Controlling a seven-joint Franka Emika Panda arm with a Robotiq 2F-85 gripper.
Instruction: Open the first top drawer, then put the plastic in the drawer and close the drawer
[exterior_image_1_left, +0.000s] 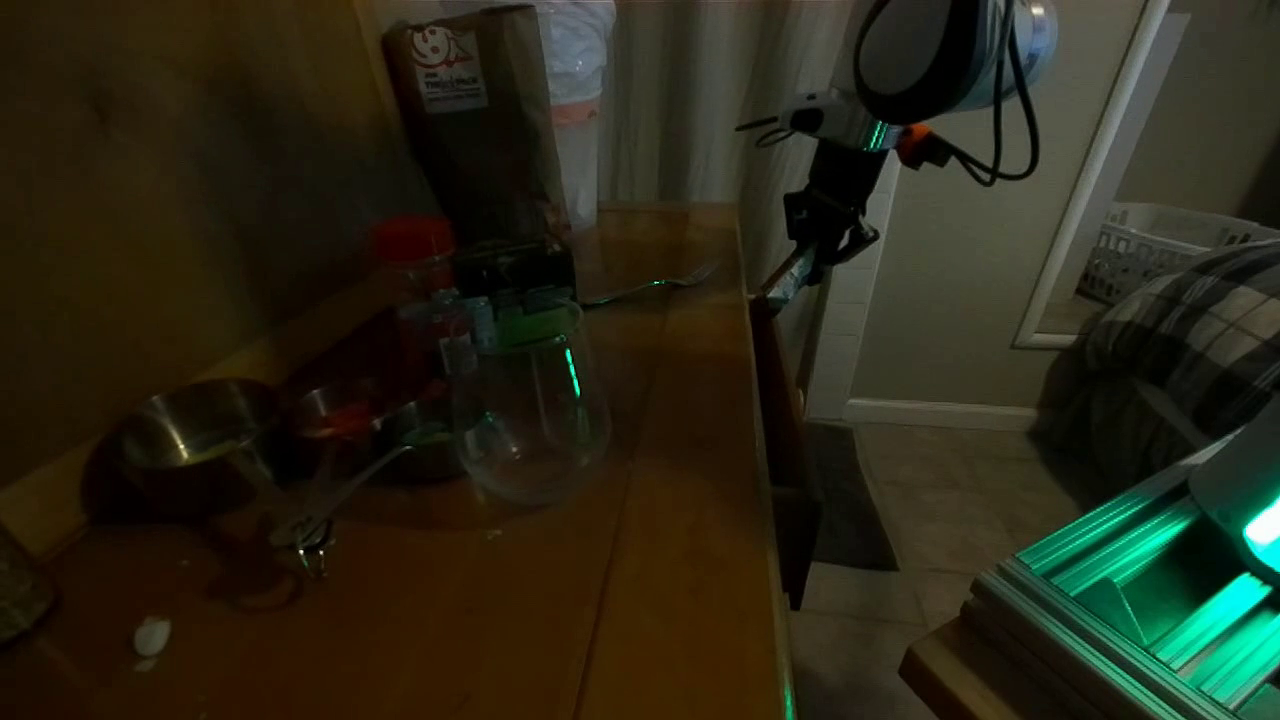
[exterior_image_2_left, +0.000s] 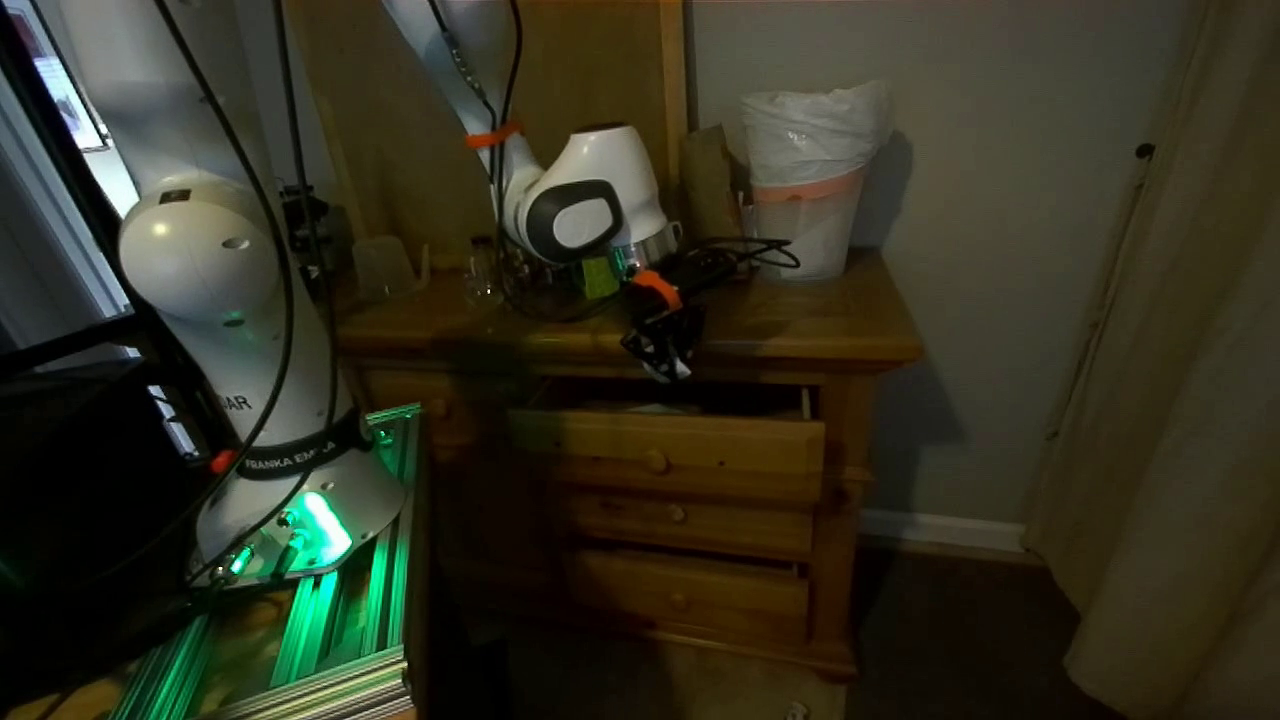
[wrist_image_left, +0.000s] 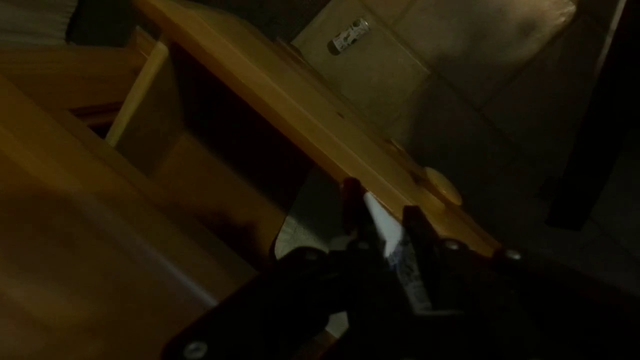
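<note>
The top drawer stands pulled open in both exterior views (exterior_image_2_left: 690, 455) (exterior_image_1_left: 783, 450). The wrist view looks down into it past its front panel (wrist_image_left: 280, 110). My gripper (exterior_image_1_left: 812, 255), also in an exterior view (exterior_image_2_left: 665, 340) and in the wrist view (wrist_image_left: 384, 205), is shut on a piece of whitish plastic (wrist_image_left: 387, 225). The plastic, with bluish print, hangs below the fingers in both exterior views (exterior_image_1_left: 792, 282) (exterior_image_2_left: 674, 370). The gripper is over the open drawer, near its front panel. Part of the plastic is hidden between the dark fingers.
A pale flat thing (wrist_image_left: 295, 235) lies in the drawer. On the dresser top are a fork (exterior_image_1_left: 655, 285), a clear glass (exterior_image_1_left: 530, 430), metal measuring cups (exterior_image_1_left: 200, 425) and a paper bag (exterior_image_1_left: 490, 130). A lined white bin (exterior_image_2_left: 812, 215) stands behind. A can-like thing (wrist_image_left: 350, 36) lies on the floor.
</note>
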